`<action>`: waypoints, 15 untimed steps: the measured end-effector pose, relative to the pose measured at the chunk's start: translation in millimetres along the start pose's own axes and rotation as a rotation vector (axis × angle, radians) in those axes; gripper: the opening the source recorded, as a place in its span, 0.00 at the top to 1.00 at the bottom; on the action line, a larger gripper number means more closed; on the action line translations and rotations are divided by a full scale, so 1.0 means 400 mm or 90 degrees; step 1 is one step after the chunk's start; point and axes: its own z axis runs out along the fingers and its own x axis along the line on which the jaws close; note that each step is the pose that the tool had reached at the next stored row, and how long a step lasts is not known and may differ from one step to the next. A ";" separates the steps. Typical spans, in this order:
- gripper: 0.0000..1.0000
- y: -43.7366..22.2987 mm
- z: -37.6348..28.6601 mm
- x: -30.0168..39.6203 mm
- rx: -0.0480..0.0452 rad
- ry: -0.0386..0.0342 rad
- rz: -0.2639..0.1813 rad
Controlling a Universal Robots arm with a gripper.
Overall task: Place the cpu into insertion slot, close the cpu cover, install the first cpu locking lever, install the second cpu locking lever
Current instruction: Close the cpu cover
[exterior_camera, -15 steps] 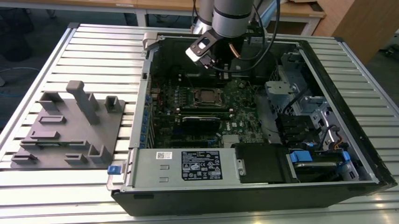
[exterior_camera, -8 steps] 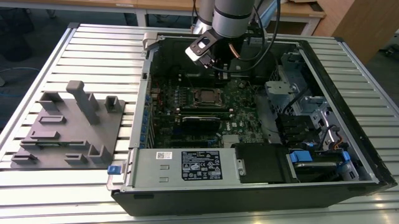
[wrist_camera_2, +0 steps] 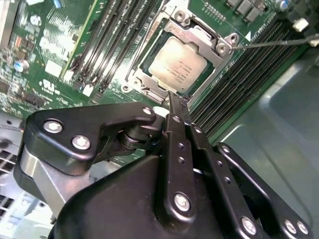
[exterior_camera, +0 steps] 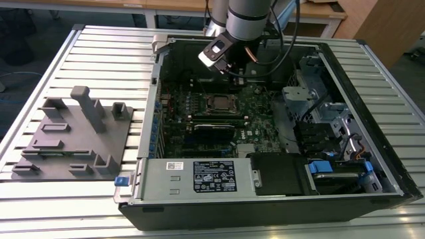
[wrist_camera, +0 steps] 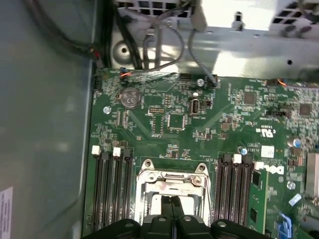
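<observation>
Sitting in insertion slot [wrist_camera_2: 144, 79]: cpu [wrist_camera_2: 178, 64], cpu cover [wrist_camera_2: 198, 36] down flat around it. Claw [wrist_camera_2: 173, 101] pinched fully closed, gripping nothing, tips hovering just over slot edge. Memory slots [wrist_camera_2: 114, 40] flanking both sides. Open computer case [exterior_camera: 265, 216] on slatted bench [exterior_camera: 99, 50].

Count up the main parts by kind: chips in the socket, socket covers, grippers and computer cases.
cpu: 1
cpu cover: 1
gripper: 1
computer case: 1
Total: 4
</observation>
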 end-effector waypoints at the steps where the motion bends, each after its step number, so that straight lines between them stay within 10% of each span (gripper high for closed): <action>1: 0.90 0.000 0.000 0.000 0.0002 0.0000 -0.009; 15: 0.90 0.000 0.001 0.000 0.0012 0.0004 -0.063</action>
